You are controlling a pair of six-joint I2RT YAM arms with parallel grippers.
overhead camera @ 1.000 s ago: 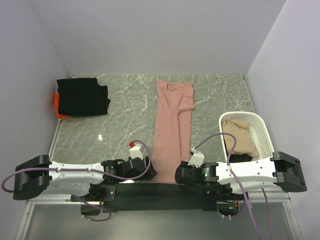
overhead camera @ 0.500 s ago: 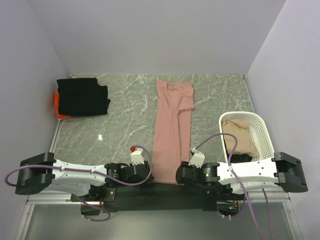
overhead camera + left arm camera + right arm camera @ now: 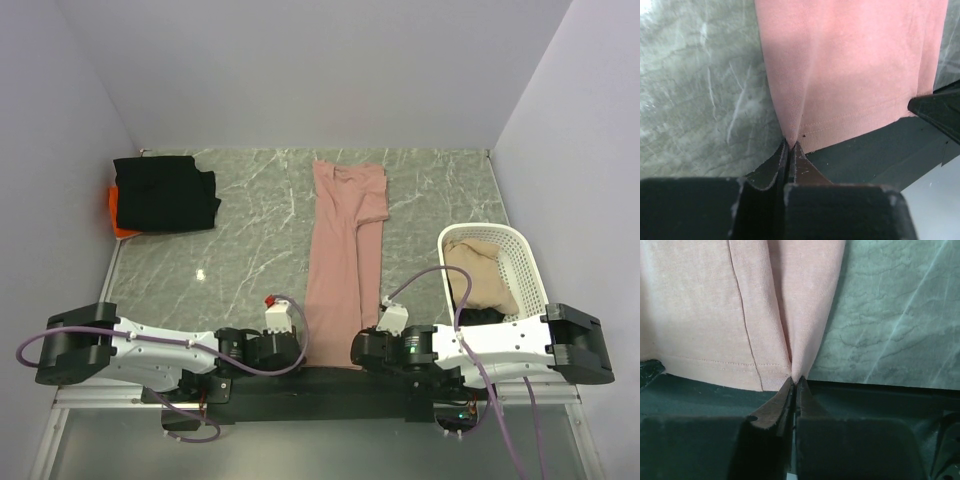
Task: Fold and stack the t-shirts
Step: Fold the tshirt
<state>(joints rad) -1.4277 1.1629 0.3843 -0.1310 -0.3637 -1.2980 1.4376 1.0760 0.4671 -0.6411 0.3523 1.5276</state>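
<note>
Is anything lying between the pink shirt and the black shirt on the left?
Nothing visible. Only bare table lies between the pink shirt and the black shirt; the basket sits on the opposite side.

1. Table top (image 3: pixel 250 260), grey-green marble pattern: lies under the left gripper (image 3: pixel 300 350) and right gripper (image 3: pixel 356 350) and runs ahead of both to the far wall (image 3: pixel 320 70).
2. Black strip (image 3: pixel 865 150), matte: directly beneath both sets of fingertips, along the table's near edge.
3. Laundry basket (image 3: pixel 528 262), white plastic mesh: to the right of the right gripper and slightly ahead of it.
4. Beige cloth (image 3: pixel 485 275): bundled inside the basket.
5. Dark item (image 3: pixel 478 316): at the basket's near end, kind unclear.
</note>
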